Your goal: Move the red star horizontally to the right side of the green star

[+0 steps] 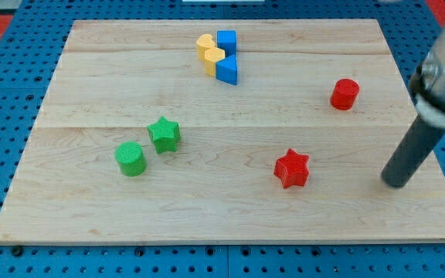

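Note:
The red star lies on the wooden board right of the middle, towards the view's bottom. The green star lies left of the middle, some way up and to the left of the red star. My tip touches the board near its right edge, well to the right of the red star and slightly lower. It touches no block. The dark rod rises from the tip towards the view's upper right.
A green cylinder sits just lower left of the green star. A red cylinder stands at the upper right. Two yellow blocks and two blue blocks cluster at the top middle.

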